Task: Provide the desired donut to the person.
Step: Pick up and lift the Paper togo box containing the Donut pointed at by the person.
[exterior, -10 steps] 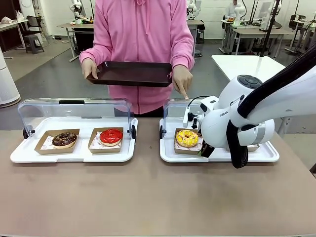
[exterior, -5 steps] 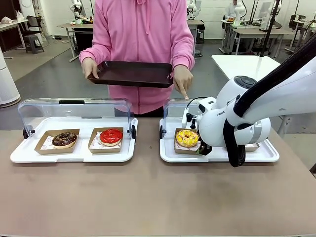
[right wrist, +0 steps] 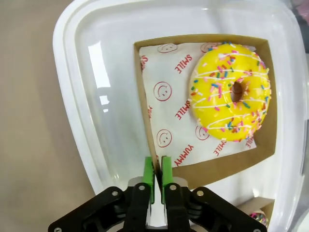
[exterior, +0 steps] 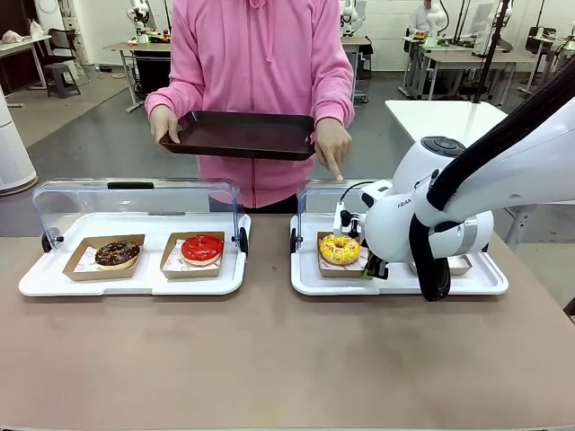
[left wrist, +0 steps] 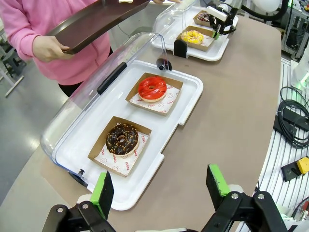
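**At the yellow donut's box, the right gripper has its bite**

Inside the box (right wrist: 203, 170) the yellow donut (right wrist: 231, 92), striped white and dotted with sprinkles, sits on printed paper towards the far side from the gripper. The right gripper (right wrist: 157, 179) is at the box's near corner. Its green pads (right wrist: 148, 178) are pressed almost together, with the thin cardboard wall pinched between them.

From across the table, the arm's wrist has crept a little down towards the box over the last second, while the donut (exterior: 340, 249) has hardly stirred. To my eye that means the grip is made and the carry has yet to start.

Under the box lies a white tray (exterior: 395, 289) with its clear lid (exterior: 314, 202) tipped up behind it. Just beyond the box, the person (exterior: 260, 63) in the pink hoodie points one hand (exterior: 331, 144) down at it and holds a dark serving tray (exterior: 238, 135) above and to the left, ready for the handover. I'd guess a one-corner pinch could let the box sag as it rises.

Well to the left of the box, a second white tray (exterior: 135, 285) keeps a red donut (exterior: 202, 248) and a chocolate donut (exterior: 117, 253), both untouched. Farther from the box again, the left gripper (left wrist: 161, 186) hangs over the table (left wrist: 227, 121) with its fingers wide apart, holding nothing.
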`<state>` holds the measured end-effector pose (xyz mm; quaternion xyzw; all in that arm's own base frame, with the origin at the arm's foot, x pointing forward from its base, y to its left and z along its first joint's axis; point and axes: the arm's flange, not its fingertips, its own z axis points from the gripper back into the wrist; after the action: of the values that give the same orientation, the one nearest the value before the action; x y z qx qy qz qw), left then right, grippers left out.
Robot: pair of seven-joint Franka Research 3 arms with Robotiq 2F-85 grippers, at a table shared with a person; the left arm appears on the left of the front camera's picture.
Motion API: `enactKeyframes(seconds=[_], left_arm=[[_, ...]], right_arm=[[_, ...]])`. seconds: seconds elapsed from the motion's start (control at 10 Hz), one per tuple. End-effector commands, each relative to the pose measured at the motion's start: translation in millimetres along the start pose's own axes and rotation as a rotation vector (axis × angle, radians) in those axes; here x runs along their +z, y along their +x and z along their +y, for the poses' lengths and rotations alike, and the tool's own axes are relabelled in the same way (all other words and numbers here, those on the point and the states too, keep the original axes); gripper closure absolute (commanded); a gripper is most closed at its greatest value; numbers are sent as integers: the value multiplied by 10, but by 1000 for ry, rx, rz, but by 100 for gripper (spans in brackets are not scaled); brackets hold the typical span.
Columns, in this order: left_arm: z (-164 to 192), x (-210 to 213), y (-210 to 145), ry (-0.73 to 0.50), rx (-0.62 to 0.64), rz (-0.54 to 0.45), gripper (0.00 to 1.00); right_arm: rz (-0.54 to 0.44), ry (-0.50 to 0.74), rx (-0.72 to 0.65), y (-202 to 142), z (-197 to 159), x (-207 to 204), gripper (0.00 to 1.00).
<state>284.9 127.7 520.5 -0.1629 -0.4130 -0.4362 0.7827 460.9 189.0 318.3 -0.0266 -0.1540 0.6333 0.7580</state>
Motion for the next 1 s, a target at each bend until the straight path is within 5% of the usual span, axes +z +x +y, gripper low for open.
enactKeyframes(seconds=[0.0,0.4,0.7,0.9], left_arm=[[13,9,-20,-7,-16,-11,0],[13,9,-20,-7,-16,-11,0],[13,9,-20,-7,-16,-11,0],[13,9,-20,-7,-16,-11,0]], right_arm=[[-1,18,-4,85,-54,2,100],[-5,9,28,-42,93,549,100],[29,72,11,-427,617,1510,100],[-34,190,76,-678,957,2146,100]])
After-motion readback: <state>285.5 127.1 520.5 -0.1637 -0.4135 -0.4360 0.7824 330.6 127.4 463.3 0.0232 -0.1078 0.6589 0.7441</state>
